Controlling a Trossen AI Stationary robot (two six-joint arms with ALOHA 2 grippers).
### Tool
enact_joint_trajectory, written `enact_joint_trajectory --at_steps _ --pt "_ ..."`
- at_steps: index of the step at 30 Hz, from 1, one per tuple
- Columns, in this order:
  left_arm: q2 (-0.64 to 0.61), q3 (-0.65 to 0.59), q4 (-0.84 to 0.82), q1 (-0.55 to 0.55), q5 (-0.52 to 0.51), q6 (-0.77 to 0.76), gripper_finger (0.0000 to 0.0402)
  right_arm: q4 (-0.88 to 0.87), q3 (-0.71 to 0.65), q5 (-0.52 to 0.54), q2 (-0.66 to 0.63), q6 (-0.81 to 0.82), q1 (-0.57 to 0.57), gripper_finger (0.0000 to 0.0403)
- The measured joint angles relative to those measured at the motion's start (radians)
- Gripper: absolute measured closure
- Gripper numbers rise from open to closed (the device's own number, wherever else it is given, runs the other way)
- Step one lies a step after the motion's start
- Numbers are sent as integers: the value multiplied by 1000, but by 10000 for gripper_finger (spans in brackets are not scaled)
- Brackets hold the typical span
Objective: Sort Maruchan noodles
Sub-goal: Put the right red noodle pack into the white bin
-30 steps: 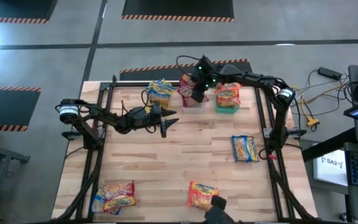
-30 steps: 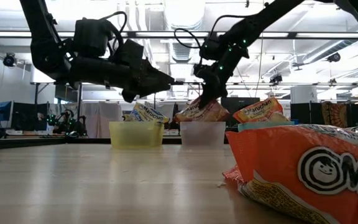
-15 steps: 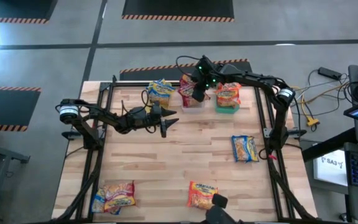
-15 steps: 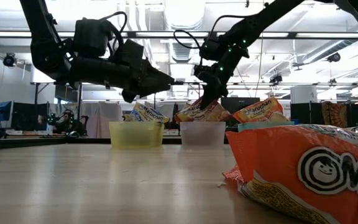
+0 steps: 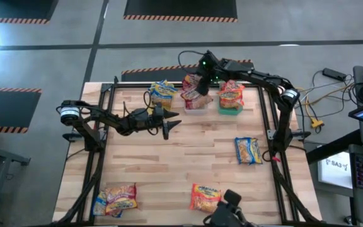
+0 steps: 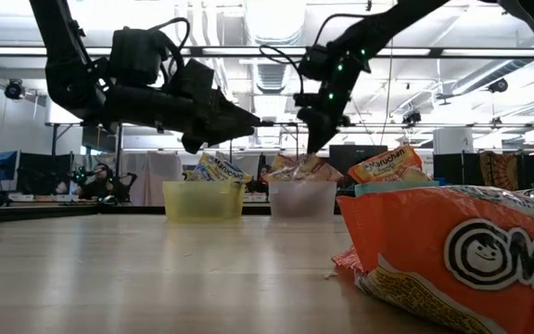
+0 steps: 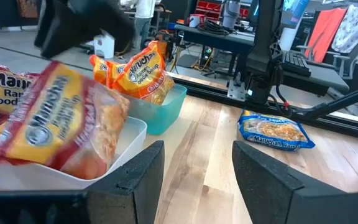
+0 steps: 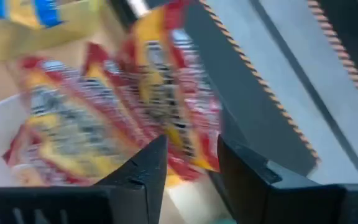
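Red Maruchan packets (image 8: 104, 118) lie tilted in the clear bin (image 6: 301, 199) at the table's far edge. My right gripper (image 8: 191, 180) hangs open just above them (image 6: 316, 147), touching nothing. Blue-and-yellow packets (image 5: 163, 91) sit in the yellow bin (image 6: 202, 199), and orange packets (image 7: 138, 71) in the green bin (image 7: 166, 109). My left gripper (image 5: 174, 121) is held level and open over the table's middle left, with nothing between its fingers (image 7: 197, 180). Loose packets lie flat on the table: a blue one (image 5: 249, 150), an orange one (image 5: 205, 197) and a small pile (image 5: 115, 198).
The three bins stand side by side along the far edge. A black frame (image 5: 266, 120) runs round the table's sides. Bare wood lies across the middle between the bins and the loose packets. In the low view the orange packet (image 6: 462, 260) lies close to the camera.
My right gripper has let go of a red packet and has risen a little above the clear bin, tipping more steeply down. The packet has dropped onto the other red packets in that bin.
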Motion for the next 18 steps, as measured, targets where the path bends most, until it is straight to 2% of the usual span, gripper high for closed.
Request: enact_joint_trajectory --at_steps 2,3,7,9,18 --pt "0 0 0 0 0 0 228 -59 45 -18 0 37 -2 265" --pt "0 0 -2 0 0 0 228 -89 64 -64 0 56 -2 264" --pt "0 0 -3 0 0 1 228 -162 84 -359 -2 91 15 273" --pt "0 0 -4 0 0 1 228 -162 61 -453 -2 109 30 282" --pt "0 0 -4 0 4 1 228 -166 -61 -461 9 119 89 320"
